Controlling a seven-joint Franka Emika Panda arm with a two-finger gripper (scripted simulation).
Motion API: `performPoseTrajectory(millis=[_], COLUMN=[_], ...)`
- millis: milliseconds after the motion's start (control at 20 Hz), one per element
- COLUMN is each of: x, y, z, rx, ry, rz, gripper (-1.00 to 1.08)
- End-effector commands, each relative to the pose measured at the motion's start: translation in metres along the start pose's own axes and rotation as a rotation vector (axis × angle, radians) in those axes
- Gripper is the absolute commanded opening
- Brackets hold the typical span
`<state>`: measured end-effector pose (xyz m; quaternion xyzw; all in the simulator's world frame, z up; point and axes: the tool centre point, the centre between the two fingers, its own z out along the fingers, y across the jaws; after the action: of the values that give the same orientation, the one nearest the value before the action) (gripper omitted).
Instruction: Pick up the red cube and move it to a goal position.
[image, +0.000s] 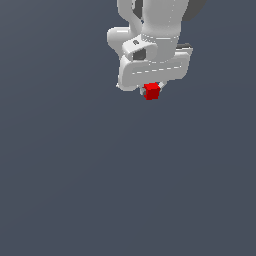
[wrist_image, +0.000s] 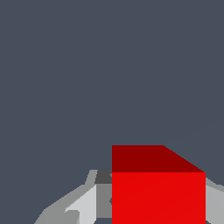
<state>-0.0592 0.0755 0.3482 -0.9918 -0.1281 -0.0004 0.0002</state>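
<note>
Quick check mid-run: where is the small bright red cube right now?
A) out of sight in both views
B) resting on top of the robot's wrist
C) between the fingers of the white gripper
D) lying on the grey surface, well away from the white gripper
C: the small bright red cube sits at the tips of the white gripper, and in the wrist view grey fingers flank it.

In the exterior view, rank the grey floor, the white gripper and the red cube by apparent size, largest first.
1. Grey floor, which fills most of the frame.
2. White gripper.
3. Red cube, far smaller, between its fingertips.
</note>
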Motion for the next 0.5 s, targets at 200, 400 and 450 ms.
performPoseTrajectory(millis=[200,400,450], x=[0.004,0.005,0.005], y=[0.0,0.0,0.0], z=[-0.025,-0.028,-0.028], rx=[0.0,0.0,0.0], ry=[-0.001,-0.001,-0.001], rz=[0.001,0.001,0.001], gripper=[-1.0,-1.0,-1.0])
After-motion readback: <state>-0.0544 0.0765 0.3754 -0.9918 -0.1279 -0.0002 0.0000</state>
